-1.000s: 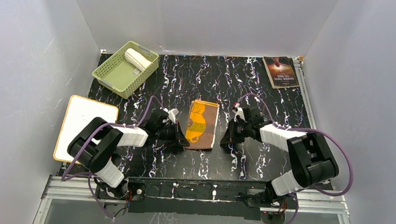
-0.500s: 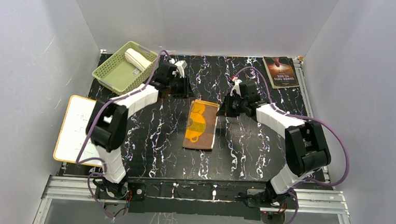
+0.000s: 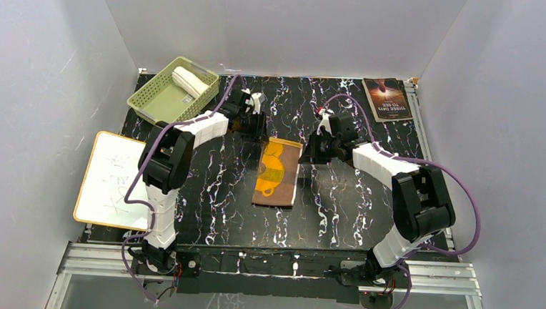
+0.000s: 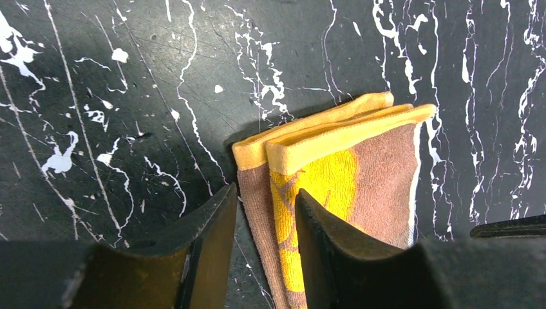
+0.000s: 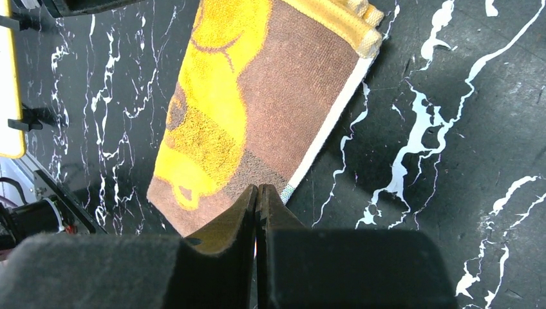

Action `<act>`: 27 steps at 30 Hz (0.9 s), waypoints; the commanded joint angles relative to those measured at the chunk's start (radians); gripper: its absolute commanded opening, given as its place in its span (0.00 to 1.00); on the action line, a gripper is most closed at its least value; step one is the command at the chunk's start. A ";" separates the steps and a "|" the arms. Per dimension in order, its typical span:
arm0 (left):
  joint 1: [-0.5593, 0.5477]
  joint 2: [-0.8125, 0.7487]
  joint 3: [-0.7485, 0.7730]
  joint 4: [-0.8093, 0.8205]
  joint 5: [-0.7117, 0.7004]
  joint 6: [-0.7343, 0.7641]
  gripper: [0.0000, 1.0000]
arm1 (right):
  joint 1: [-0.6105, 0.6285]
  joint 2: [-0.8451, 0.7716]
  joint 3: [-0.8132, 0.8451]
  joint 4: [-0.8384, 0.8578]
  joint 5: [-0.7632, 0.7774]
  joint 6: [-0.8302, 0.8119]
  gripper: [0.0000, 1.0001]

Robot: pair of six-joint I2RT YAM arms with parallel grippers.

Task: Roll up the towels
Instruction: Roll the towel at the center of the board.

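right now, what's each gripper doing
Left gripper: open, holding nothing, at a corner of the folded mustard-yellow and brown towel.
Right gripper: shut, holding nothing.

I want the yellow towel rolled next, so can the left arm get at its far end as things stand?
Probably yes. The left gripper hangs open right over the far corner of the yellow towel, with nothing between them; the right gripper is off to the other side.

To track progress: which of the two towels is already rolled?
The cream-white towel, a cylinder in the green basket; the mustard-yellow towel lies flat, unrolled.
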 commanded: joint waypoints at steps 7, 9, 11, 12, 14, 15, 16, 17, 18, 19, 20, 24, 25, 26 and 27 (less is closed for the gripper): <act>-0.002 -0.034 0.002 0.004 0.088 0.002 0.39 | -0.002 -0.041 -0.005 0.012 -0.017 -0.025 0.02; -0.003 -0.030 -0.006 0.008 0.098 -0.001 0.39 | -0.003 -0.041 -0.007 0.013 -0.018 -0.028 0.01; -0.003 -0.026 -0.021 0.021 0.113 -0.008 0.38 | -0.002 -0.043 -0.009 0.013 -0.017 -0.029 0.01; -0.003 -0.025 -0.031 0.026 0.119 -0.011 0.38 | -0.002 -0.043 -0.012 0.015 -0.018 -0.028 0.02; -0.003 -0.025 -0.048 0.043 0.127 -0.019 0.38 | -0.002 -0.043 -0.015 0.016 -0.015 -0.029 0.02; -0.003 -0.026 -0.054 0.051 0.131 -0.023 0.37 | -0.002 -0.043 -0.017 0.020 -0.016 -0.029 0.02; -0.003 -0.024 -0.058 0.057 0.136 -0.027 0.37 | -0.002 -0.043 -0.019 0.022 -0.015 -0.029 0.02; -0.004 -0.024 -0.060 0.060 0.139 -0.029 0.36 | -0.002 -0.040 -0.020 0.022 -0.014 -0.029 0.02; -0.005 -0.023 -0.060 0.060 0.142 -0.029 0.35 | -0.003 -0.040 -0.022 0.024 -0.014 -0.029 0.01; -0.004 -0.021 -0.060 0.061 0.144 -0.029 0.34 | -0.002 -0.038 -0.024 0.025 -0.014 -0.028 0.02; -0.004 -0.022 -0.063 0.061 0.145 -0.029 0.32 | -0.003 -0.037 -0.024 0.027 -0.015 -0.029 0.02; -0.004 -0.029 -0.063 0.065 0.152 -0.029 0.21 | -0.003 -0.034 -0.030 0.031 -0.011 -0.029 0.01; -0.004 -0.033 -0.063 0.066 0.153 -0.030 0.20 | -0.002 -0.032 -0.030 0.032 -0.012 -0.028 0.02; -0.004 -0.036 -0.063 0.067 0.155 -0.032 0.19 | -0.002 -0.031 -0.031 0.032 -0.012 -0.029 0.01; -0.004 -0.038 -0.063 0.068 0.158 -0.032 0.18 | -0.002 -0.030 -0.032 0.033 -0.010 -0.029 0.01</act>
